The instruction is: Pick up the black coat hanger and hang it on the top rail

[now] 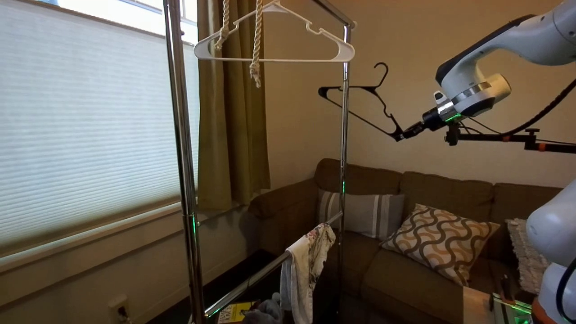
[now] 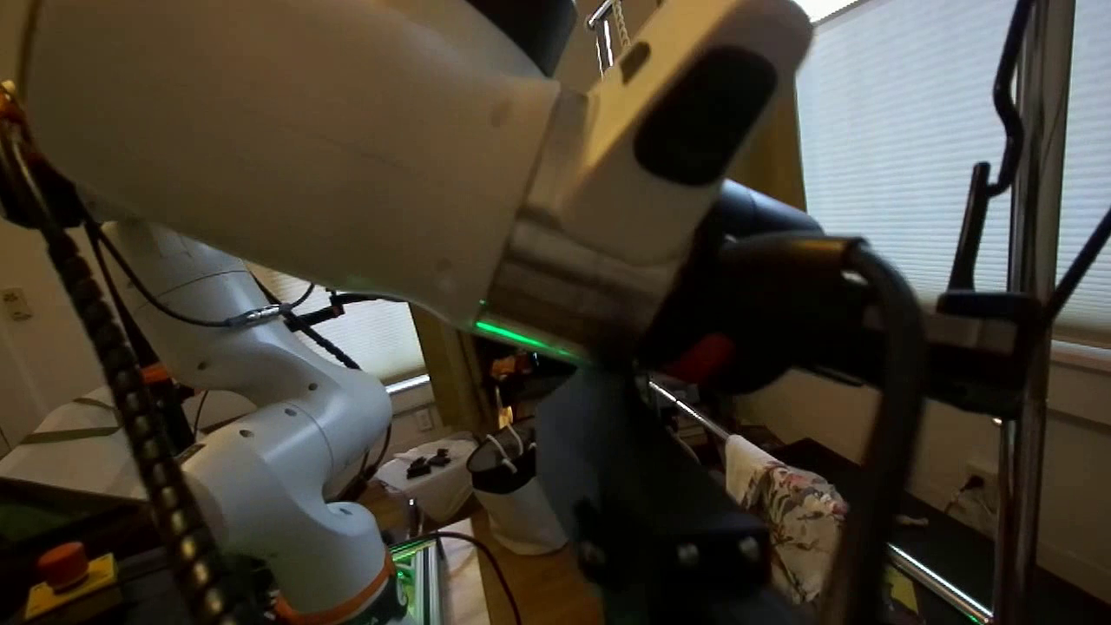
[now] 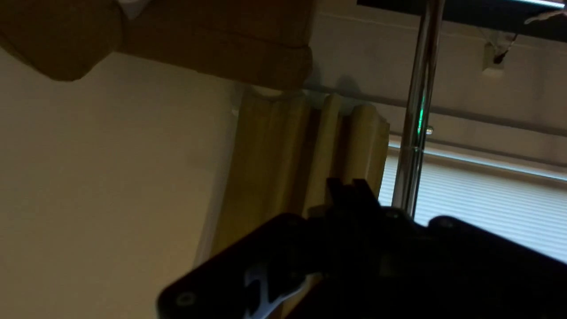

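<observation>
The black coat hanger [image 1: 371, 89] is in the air in an exterior view, tilted with its hook up. Its left part passes behind the rack's far chrome pole in that view. My gripper [image 1: 402, 135] is shut on its lower right corner. Part of the hanger [image 2: 1009, 113] also shows at the right edge in an exterior view, above the dark gripper [image 2: 1024, 343]. In the wrist view the gripper fingers [image 3: 348, 182] are nearly together and very dark; the hanger cannot be made out there. The top rail [image 1: 332, 10] is higher than the hanger's hook, up and left of it.
A white hanger [image 1: 288, 60] and knotted ropes [image 1: 257, 45] hang at the rack's top. Chrome poles [image 1: 180, 135] stand upright; a cloth [image 1: 308, 270] lies over the lower bar. A brown sofa [image 1: 450, 180] with cushions is behind. The curtain [image 3: 274, 164] shows beyond the gripper.
</observation>
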{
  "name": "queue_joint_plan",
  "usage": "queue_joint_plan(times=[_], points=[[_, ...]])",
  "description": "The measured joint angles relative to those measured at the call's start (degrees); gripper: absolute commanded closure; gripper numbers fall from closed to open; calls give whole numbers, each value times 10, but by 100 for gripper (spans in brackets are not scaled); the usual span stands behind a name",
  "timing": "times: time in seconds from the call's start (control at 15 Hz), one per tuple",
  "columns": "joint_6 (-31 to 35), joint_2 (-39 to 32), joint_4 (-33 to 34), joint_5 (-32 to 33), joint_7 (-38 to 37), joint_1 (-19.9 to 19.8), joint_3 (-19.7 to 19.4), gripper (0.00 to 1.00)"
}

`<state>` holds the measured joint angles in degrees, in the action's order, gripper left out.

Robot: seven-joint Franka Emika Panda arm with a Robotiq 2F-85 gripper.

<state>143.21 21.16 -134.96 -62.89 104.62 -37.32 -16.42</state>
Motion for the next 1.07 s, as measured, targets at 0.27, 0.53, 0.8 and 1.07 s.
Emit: queue_joint_plan(times=[0.27, 0.53, 0.8, 1.07], points=[[-8, 12, -2, 6, -15, 22, -23, 98], [-9, 0, 44, 8, -92, 70, -54, 98], [-29, -16, 134, 69, -192, 93, -70, 98], [-53, -34, 195, 134, -239, 111, -80, 98]])
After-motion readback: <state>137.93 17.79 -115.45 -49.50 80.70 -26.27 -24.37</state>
